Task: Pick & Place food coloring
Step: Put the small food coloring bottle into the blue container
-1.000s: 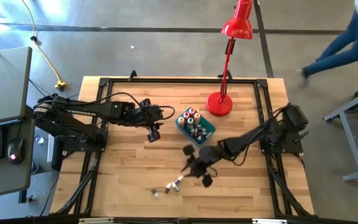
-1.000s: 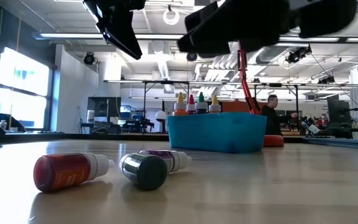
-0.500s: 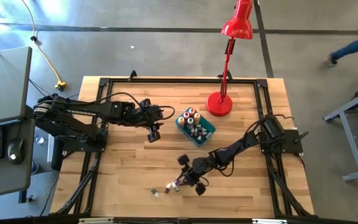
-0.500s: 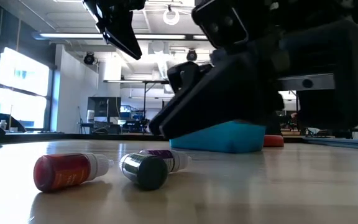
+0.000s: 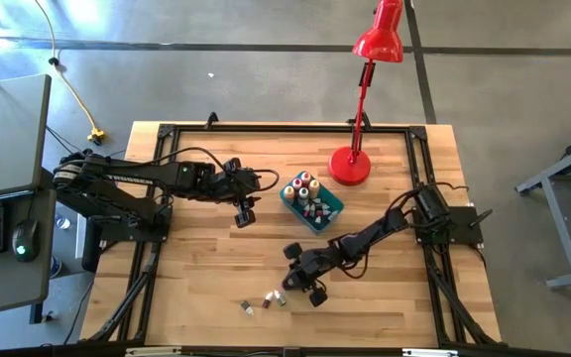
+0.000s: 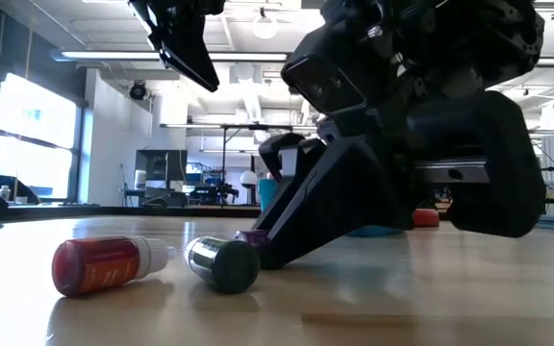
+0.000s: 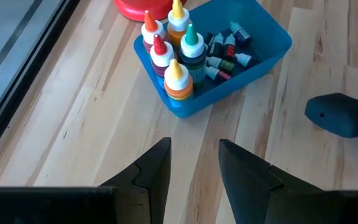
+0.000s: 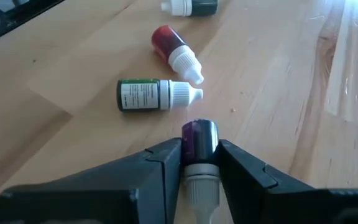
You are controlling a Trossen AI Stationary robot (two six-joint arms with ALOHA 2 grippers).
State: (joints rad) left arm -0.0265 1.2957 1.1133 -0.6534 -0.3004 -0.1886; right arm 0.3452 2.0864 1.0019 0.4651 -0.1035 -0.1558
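Three loose food coloring bottles lie on their sides near the table's near edge: a red one (image 8: 168, 45) (image 6: 102, 265), a green one (image 8: 143, 95) (image 6: 223, 264) and a dark one (image 8: 194, 5). A purple bottle (image 8: 199, 138) sits between the fingers of my right gripper (image 8: 200, 160) (image 5: 287, 288), which is down at the tabletop and shut on it. More bottles (image 7: 178, 79) stand upright and lie inside the teal tub (image 5: 326, 211). My left gripper (image 7: 194, 149) (image 5: 246, 211) hovers open above the table, left of the tub. My right gripper pinches the purple bottle's body (image 8: 198, 149) between its two fingers (image 8: 166, 158), which lie along the bottle's sides. The white cap points back toward the wrist. The fingers slant down from the table's right and far side. The bottle lies at table level (image 6: 250, 235).
A red desk lamp stands with its base (image 5: 350, 165) on the table's far side, right of the tub. Black frame rails (image 5: 266, 129) run along the table's edges. Bare wood lies between the tub and the loose bottles. A desk with a keyboard stands beyond the left edge.
My right gripper has moved down to the tabletop, ending around the purple bottle beside the red and green ones. A person beyond the table's far right corner has walked out of view. My left gripper has kept still.
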